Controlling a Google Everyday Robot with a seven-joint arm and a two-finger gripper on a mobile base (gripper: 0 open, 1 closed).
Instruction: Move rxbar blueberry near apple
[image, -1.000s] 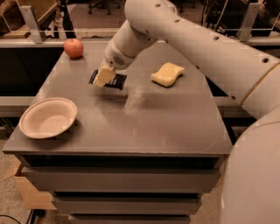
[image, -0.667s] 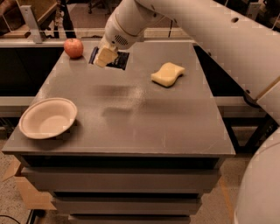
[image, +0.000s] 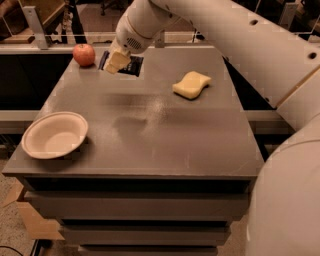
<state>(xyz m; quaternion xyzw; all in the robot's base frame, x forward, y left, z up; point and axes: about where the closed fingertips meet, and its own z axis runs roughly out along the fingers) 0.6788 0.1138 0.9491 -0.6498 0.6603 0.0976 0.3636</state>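
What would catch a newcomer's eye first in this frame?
The big white arm reaching in from the right, its gripper holding the dark rxbar blueberry in the air above the table, just right of the red apple. Then the yellow sponge mid-right and the pale bowl at the near-left corner.
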